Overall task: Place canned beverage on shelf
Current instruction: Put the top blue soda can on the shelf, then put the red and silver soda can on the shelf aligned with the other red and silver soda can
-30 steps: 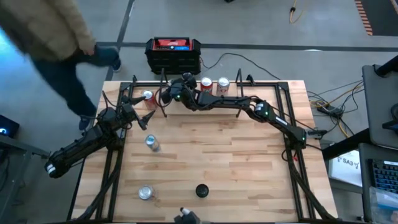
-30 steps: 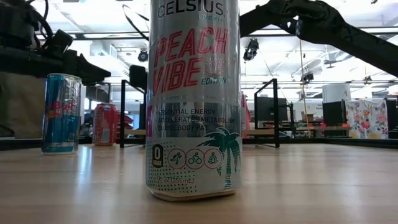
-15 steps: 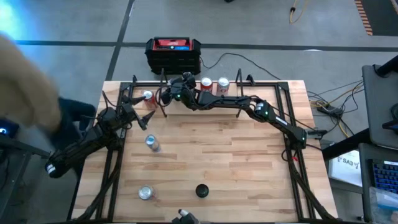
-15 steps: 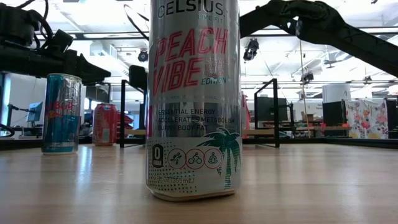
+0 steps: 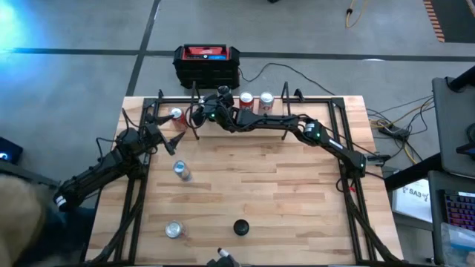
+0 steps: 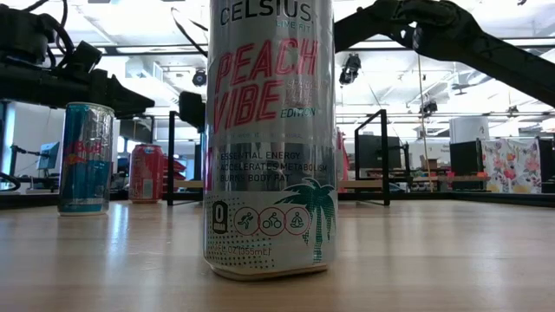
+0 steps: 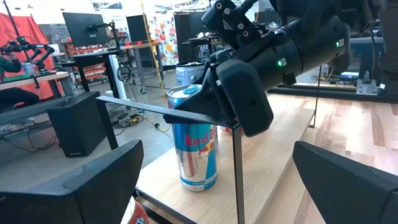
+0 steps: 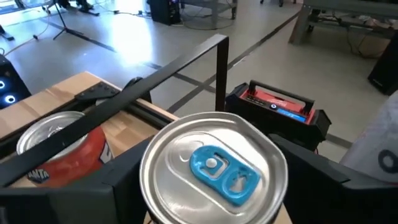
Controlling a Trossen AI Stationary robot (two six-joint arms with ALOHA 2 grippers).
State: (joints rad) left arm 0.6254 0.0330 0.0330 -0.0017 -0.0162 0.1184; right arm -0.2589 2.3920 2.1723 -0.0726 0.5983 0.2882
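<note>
Silver-blue Red Bull can point(image 7: 194, 144) stands on the shelf point(image 7: 273, 163), right pincer point(image 8: 211, 186) straddling it, fingers apart; left pincer point(image 7: 217, 186) gapes; "CELSIUS PEACH VIBE" can point(image 6: 269, 139) foreground.

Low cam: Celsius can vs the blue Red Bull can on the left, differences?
The Celsius can is silver with pink lettering and a teal palm; the Red Bull can is blue and silver. The Celsius can stands nearest the camera, top cut off; the Red Bull can stands farther back, fully shown. Both are upright on the wooden tabletop.
</note>
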